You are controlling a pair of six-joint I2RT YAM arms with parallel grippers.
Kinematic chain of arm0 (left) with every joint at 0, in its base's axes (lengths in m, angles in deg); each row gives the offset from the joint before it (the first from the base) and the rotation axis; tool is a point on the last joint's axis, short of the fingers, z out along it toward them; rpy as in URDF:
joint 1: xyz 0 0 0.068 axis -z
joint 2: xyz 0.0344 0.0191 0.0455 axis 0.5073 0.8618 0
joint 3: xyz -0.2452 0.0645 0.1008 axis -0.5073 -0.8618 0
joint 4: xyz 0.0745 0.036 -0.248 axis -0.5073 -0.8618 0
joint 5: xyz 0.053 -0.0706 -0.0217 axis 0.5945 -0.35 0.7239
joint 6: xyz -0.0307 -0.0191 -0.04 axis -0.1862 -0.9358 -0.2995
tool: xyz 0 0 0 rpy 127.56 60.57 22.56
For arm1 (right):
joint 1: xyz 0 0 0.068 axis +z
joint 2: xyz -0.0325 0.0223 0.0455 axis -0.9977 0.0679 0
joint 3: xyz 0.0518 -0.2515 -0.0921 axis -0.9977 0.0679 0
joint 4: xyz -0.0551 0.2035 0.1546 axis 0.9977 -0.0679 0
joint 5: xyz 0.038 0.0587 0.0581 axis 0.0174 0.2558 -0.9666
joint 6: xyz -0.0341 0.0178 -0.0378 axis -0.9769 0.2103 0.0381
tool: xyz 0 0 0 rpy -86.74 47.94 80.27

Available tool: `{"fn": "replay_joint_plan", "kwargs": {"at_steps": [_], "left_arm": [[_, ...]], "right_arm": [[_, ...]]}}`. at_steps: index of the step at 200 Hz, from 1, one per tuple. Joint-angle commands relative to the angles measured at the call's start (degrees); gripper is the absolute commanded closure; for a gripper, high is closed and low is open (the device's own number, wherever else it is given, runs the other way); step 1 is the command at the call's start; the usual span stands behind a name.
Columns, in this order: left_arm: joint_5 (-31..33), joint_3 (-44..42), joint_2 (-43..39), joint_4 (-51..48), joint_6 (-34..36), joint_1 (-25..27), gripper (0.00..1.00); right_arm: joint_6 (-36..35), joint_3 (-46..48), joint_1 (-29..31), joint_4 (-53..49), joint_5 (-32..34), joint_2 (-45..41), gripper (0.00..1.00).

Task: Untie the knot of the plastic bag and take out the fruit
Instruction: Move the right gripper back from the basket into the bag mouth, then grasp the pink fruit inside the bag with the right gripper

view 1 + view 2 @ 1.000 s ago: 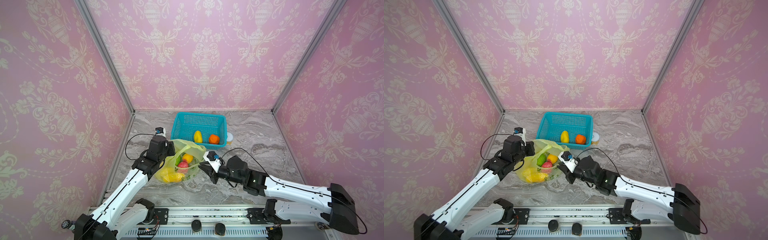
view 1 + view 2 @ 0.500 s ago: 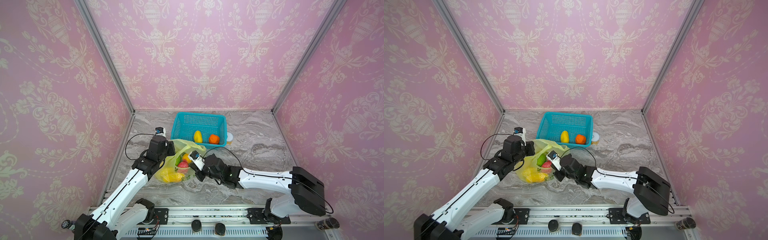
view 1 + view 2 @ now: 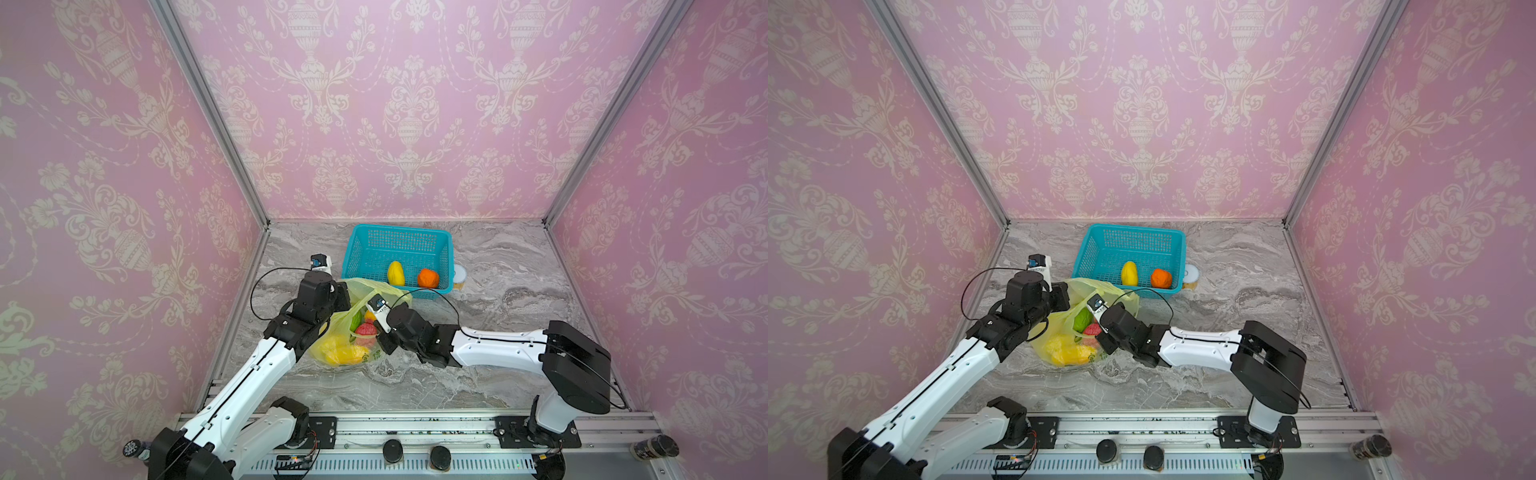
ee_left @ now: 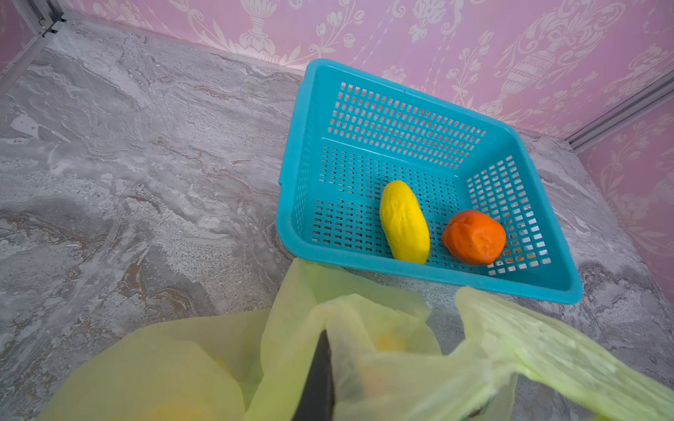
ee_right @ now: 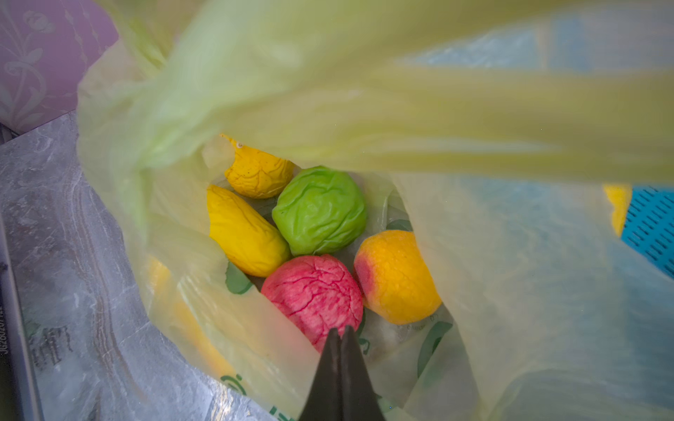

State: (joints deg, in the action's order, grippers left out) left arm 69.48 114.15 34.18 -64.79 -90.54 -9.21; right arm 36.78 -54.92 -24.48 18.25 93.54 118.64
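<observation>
The bag (image 3: 365,286) (image 3: 1088,286) sits on the marble tabletop (image 3: 498,311), just in front of the near left corner of the basket (image 3: 401,227). In the left wrist view its film overlaps the basket's front rim. It is thin, translucent yellow-green plastic with green print, and it is crumpled. Its mouth stands open upward. A handle strip (image 5: 474,109) runs loose and blurred across the right wrist view.

Part of the fruit lies bunched in the bottom of the bag:
- A round green one (image 5: 319,211) is in the middle.
- A pink-red bumpy one (image 5: 313,295) touches the green one.
- A yellow-orange one (image 5: 397,277) also touches the green one.
- A long yellow one (image 5: 244,233) lies against it on another side.
- A wrinkled yellow one (image 5: 257,173) lies behind.

More yellow (image 3: 343,353) shows through the film on the side away from the basket. Two more fruits lie in the basket by its front wall, slightly apart: a long yellow piece (image 4: 403,222) and an orange piece (image 4: 474,237). A small can (image 3: 459,276) stands just beside the basket's right front corner.

The left gripper (image 4: 322,350) is clamped on the bag's rim on the basket side and holds the film up. The right gripper (image 5: 341,339) has its jaws pressed together at the bag's rim, right in front of the pink-red one. I cannot tell whether any film is caught between them.
</observation>
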Motion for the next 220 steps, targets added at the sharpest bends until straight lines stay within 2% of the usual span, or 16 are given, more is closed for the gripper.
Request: {"fn": "replay_joint_plan", "kwargs": {"at_steps": [1, 33, 53, 66, 76, 116, 136, 185, 220], "left_arm": [[0.7, -0.9, -0.5, 0.5, 1.1, 0.3, 1.0], [-0.4, -0.7, 0.0, 0.5, 1.0, 0.3, 1.0], [0.6, -0.8, -0.5, 0.2, 1.2, 0.3, 1.0], [1.3, -0.9, -1.0, 0.4, 1.3, 0.3, 1.0], [1.6, -1.0, -1.0, 0.5, 1.3, 0.3, 1.0], [0.3, -0.6, -0.1, 0.1, 1.2, 0.4, 1.0], [1.0, -1.0, -0.8, 0.3, 1.3, 0.4, 1.0], [0.1, -0.6, -0.4, 0.1, 1.2, 0.3, 1.0], [1.5, -0.9, -2.0, 0.2, 1.3, 0.4, 1.0]], "right_arm": [[1.7, -2.8, -0.1, -3.7, 1.4, 1.4, 0.99], [1.3, -3.3, -0.2, -2.8, 0.9, 3.4, 0.92], [1.4, -6.0, -0.3, -5.1, 0.1, 5.8, 0.91], [1.7, -7.8, -0.3, -6.7, -1.2, 6.8, 0.86], [2.0, -8.2, -0.3, -7.2, -2.5, 7.1, 0.77], [3.2, -8.2, -0.3, -5.1, -6.5, 9.4, 0.31], [3.9, -11.4, -0.4, -7.8, -6.0, 11.6, 0.2], [5.2, -14.1, -1.0, -9.5, -5.0, 15.4, 0.16], [6.2, -17.1, -1.5, -11.9, -6.7, 18.3, 0.26]]}}
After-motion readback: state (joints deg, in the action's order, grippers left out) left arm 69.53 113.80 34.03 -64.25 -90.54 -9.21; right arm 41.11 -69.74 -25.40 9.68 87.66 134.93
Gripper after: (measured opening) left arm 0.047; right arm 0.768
